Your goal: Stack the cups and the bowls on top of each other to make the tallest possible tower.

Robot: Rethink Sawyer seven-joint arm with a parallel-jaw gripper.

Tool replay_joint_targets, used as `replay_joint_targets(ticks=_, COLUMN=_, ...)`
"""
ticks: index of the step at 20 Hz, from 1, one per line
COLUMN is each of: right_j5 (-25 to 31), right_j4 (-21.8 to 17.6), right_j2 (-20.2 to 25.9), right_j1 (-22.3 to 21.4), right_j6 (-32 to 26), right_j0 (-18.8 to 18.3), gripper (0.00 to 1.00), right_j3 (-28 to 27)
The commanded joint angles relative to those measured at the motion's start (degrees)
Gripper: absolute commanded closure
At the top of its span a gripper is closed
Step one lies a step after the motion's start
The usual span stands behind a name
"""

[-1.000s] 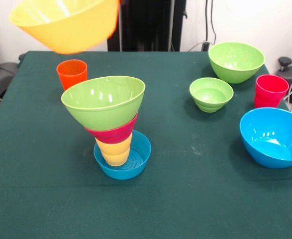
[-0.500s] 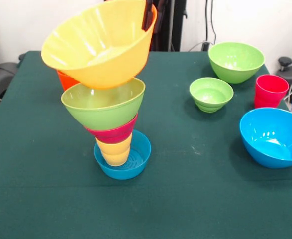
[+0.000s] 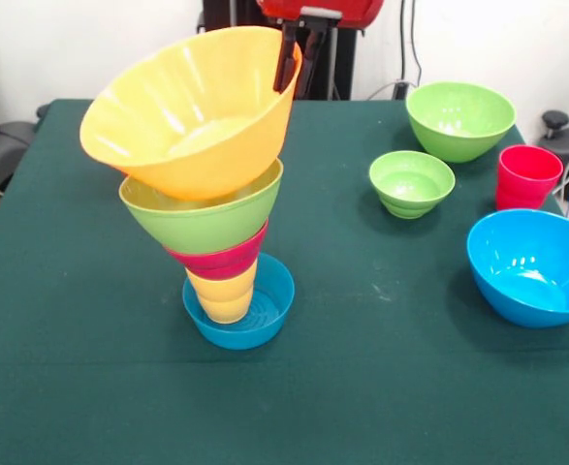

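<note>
The tower stands left of centre: a small blue bowl (image 3: pixel 265 315) at the base, the ribbed yellow cup (image 3: pixel 224 294) in it, then a small red bowl (image 3: pixel 224 260) and a big green bowl (image 3: pixel 206 221). The very wide orange bowl (image 3: pixel 192 116) sits tilted in the green bowl's mouth, its opening facing left and toward the camera. My gripper (image 3: pixel 297 56) comes down from the top and is shut on the orange bowl's far right rim, one dark finger (image 3: pixel 286 63) inside it. The orange cup is hidden behind the tower.
On the right of the green table (image 3: pixel 381 387) stand a big green bowl (image 3: pixel 460 118), a small green bowl (image 3: pixel 411 182), a red cup (image 3: pixel 527 177) and a big blue bowl (image 3: pixel 534 266).
The orange bowl came from the upper left, moved right over the tower and sank until it rests in the big green bowl. The gripper came into sight at the top.
</note>
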Motion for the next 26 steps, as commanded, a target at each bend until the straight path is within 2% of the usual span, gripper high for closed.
replay_joint_targets(ticks=1, right_j5=7.51, right_j4=-5.85, right_j2=-4.91, right_j1=1.25, right_j6=3.57, right_j0=3.64, gripper=1.00, right_j3=-6.38)
replay_joint_targets(ticks=13, right_j5=4.40, right_j4=-3.90, right_j2=-8.77, right_j1=2.75, right_j6=3.89, right_j0=6.22, gripper=1.00, right_j3=-6.58)
replay_joint_targets(ticks=19, right_j5=-0.81, right_j4=-3.34, right_j2=-10.77, right_j1=2.45, right_j6=4.66, right_j0=6.41, gripper=1.00, right_j3=-2.67)
replay_joint_targets(ticks=26, right_j5=-3.27, right_j4=-1.93, right_j2=-11.37, right_j1=1.85, right_j6=4.33, right_j0=6.15, gripper=1.00, right_j3=0.10)
